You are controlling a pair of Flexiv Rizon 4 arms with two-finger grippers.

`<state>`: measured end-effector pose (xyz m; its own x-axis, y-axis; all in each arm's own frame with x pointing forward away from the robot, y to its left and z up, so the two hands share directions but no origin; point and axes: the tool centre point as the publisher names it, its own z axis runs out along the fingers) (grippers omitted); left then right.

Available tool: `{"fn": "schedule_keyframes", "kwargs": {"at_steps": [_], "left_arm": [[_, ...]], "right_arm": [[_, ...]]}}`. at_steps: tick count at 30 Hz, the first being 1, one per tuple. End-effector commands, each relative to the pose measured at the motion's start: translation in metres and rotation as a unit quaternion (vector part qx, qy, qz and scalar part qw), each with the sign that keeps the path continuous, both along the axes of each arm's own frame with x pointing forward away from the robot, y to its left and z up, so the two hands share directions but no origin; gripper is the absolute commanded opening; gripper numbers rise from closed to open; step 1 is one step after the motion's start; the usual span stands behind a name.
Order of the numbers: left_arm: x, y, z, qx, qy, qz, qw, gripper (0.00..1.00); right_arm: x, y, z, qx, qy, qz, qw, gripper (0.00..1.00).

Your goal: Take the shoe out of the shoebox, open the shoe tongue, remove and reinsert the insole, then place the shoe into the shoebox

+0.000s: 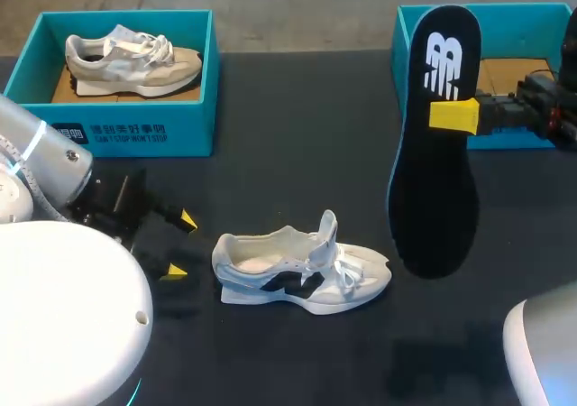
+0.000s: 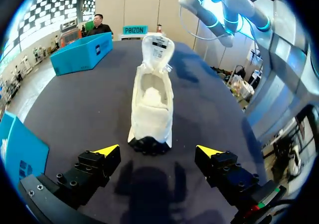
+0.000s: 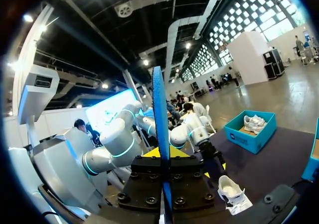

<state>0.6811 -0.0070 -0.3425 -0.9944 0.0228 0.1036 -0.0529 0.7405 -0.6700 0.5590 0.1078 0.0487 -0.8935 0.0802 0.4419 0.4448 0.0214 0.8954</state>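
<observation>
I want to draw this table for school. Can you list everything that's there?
table: 1, black, under everything
white shoe: 1, white with black patches, middle of the table, standing on its sole, tongue lifted
insole: 1, black with a blue edge, held up in the air over the table's right side
left shoebox: 1, teal, far left corner
beige shoe: 1, beige and white, inside the left shoebox
right shoebox: 1, teal, far right corner, partly behind the insole
left fingers: 2, yellow-tipped, open, near the white shoe's heel, not touching it
right fingers: 2, yellow-tipped, shut on the insole
</observation>
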Motion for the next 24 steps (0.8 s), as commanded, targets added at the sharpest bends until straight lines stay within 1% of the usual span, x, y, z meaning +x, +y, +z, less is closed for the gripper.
{"fn": "schedule_keyframes", "kwargs": {"at_steps": [1,6,10,13,17,24], "left_arm": [[0.011,-0.021,0.012,0.097,0.001,0.068,0.993,1.00],[0.009,-0.030,0.038,0.146,-0.017,0.060,0.987,1.00],[0.009,-0.034,0.048,0.190,-0.035,0.053,0.980,1.00],[0.012,-0.039,0.049,0.216,-0.031,0.041,0.975,1.00],[0.016,-0.049,0.044,0.252,-0.037,0.031,0.967,1.00],[0.021,-0.065,0.037,0.282,-0.044,0.018,0.958,1.00]], "right_arm": [[0.001,0.006,0.003,-0.002,0.001,-0.001,1.000,0.00],[0.001,0.006,0.003,-0.002,0.001,-0.001,1.000,0.00],[0.001,0.006,0.003,-0.002,0.001,-0.001,1.000,0.00],[0.001,0.006,0.003,-0.002,0.001,-0.001,1.000,0.00],[0.001,0.006,0.003,-0.002,0.001,-0.001,1.000,0.00],[0.001,0.006,0.003,-0.002,0.001,-0.001,1.000,0.00]]}}
